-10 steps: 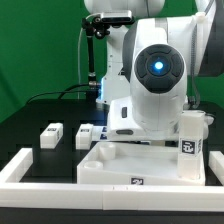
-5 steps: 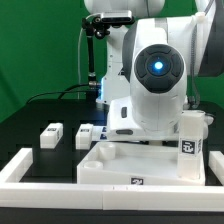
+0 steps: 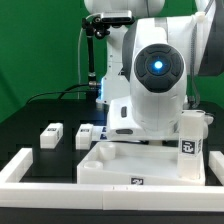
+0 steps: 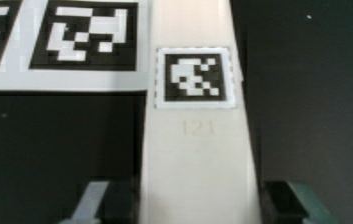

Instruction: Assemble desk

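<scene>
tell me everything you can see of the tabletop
The tabletop is a wide, flat white slab, plastic by its look, lying in the foreground with its recessed face up. A tag sits on its front edge. A leg stands upright at its corner on the exterior view's right; the arm is behind the slab.

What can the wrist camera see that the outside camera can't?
Only the wrist view shows the tool, its fingers closed on a long white plastic leg block, and the flat white marker board. Only the exterior view shows the big white robot arm, the wide white plastic tabletop slab, two small white leg blocks lying down, and the long white border rail. Both show the black table and square black-and-white tags.
</scene>
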{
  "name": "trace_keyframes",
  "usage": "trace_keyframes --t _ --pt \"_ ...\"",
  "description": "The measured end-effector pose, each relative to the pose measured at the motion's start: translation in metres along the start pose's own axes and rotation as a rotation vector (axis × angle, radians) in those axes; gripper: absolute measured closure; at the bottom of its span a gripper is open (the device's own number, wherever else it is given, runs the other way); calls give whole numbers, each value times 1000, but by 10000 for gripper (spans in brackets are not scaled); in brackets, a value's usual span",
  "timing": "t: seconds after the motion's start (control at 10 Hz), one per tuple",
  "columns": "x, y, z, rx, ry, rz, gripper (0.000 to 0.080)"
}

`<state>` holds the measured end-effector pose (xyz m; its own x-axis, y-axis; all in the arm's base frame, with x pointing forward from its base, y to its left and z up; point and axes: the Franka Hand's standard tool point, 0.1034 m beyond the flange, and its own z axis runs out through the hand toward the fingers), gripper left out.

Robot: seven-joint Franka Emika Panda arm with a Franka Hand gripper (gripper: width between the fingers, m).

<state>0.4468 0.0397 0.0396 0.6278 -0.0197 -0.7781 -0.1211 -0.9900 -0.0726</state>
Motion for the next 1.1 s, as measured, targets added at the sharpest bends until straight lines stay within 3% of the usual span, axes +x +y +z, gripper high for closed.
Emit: trace_keyframes --t 0.2,0.4,0.5,0.6,0.9,1.0,1.1 --pt "-19 18 -51 52 62 12 509" --pt "-34 38 -84 106 119 42 509" --pt "-33 48 -92 112 158 53 509" --pt "-20 53 -100 91 281 40 509" --pt "-20 51 -101 82 447 44 509" --pt "-17 50 -105 95 507 54 509" --pt "-16 47 -124 198 541 92 509"
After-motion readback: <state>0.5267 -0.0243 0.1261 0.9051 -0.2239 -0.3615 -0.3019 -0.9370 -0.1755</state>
